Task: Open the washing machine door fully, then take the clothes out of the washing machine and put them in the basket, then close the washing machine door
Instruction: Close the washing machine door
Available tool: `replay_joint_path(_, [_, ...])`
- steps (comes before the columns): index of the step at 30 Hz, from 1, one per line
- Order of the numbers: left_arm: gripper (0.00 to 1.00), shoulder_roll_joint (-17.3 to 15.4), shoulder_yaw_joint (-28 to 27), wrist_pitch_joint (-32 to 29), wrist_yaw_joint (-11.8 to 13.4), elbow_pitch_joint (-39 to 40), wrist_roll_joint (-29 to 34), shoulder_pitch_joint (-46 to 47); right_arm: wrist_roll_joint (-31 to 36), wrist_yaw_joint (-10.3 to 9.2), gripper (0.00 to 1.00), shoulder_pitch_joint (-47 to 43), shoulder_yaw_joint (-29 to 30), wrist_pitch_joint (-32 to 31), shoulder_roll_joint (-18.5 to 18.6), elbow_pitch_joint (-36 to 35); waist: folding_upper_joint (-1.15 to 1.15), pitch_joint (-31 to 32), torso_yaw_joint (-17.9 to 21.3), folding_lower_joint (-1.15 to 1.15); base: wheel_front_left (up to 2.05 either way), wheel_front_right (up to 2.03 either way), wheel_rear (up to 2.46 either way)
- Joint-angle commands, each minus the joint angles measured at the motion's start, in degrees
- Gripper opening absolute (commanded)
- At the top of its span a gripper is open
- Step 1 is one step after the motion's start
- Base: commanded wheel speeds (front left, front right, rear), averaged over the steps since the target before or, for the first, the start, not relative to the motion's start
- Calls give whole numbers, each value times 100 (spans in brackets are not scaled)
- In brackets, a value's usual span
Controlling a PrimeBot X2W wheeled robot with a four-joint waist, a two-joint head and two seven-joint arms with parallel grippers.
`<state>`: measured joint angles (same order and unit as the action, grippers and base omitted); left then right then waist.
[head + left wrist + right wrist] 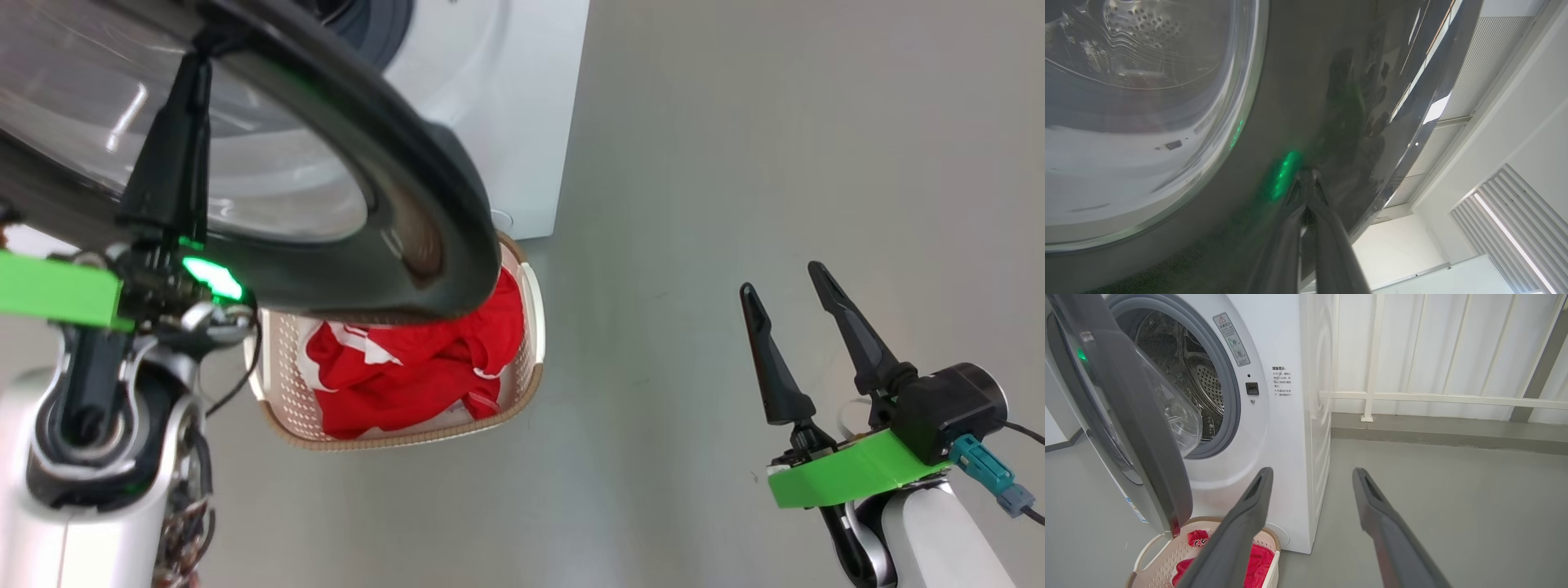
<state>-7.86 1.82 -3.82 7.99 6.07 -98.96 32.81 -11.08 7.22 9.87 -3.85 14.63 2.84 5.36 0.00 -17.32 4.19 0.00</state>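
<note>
L claw (198, 65) pinched shut, nothing betw. fingers, tips against black rim of washing machine door (424, 188), door part-open; R claw (782, 280) spread wide, empty, well off to R; clothes (408, 367) in basket (535, 327) just below L claw, under door.

Warning sticker (1232, 339): triangle sign on the washing machine (1290, 457); its print is too fine for me.
Printed notice (1282, 381): Chinese lines; I read the heading as 温馨提示.
Clothes (1198, 538) lettering: white, and I cannot read it.
</note>
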Motion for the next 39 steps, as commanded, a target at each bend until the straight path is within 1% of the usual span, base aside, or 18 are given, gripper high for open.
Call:
replay_joint_path(1, [0, -86, -114, 43, -63, 96, 60, 243, -7, 26, 100, 121, -133, 37, 4, -162, 0, -75, 44, 0, 0, 0, 0])
replay_joint_path(5, [0, -24, -55, 118, -132, -151, 164, 567, -6, 26, 100, 139, -141, 37, 4, -157, 0, -190, 99, 0, 0, 0, 0])
replay_joint_path(10, [0, -32, -21, 221, -215, -517, 345, 906, 13, 26, 100, 161, -145, 37, 4, -177, 0, -315, 174, 0, 0, 0, 0])
replay_joint_path(15, [0, -23, -20, 323, -349, -878, 472, 1162, 66, 26, 100, 189, -132, 37, 4, -178, 0, -379, 212, 0, 0, 0, 0])
replay_joint_path(30, [0, 36, -108, 415, -696, -1791, 499, 1789, 139, 26, 100, 179, -163, 37, 4, -179, 0, -446, 214, 0, 0, 0, 0])
replay_joint_path(34, [0, 33, -135, 412, -800, -2032, 497, 1998, 127, 26, 100, 218, -241, 37, 4, -178, 0, -483, 269, 0, 0, 0, 0])
replay_joint_path(39, [0, 39, -136, 401, -902, -2184, 507, 2146, 130, 26, 100, 248, -254, 37, 4, -177, 0, -503, 306, 0, 0, 0, 0])
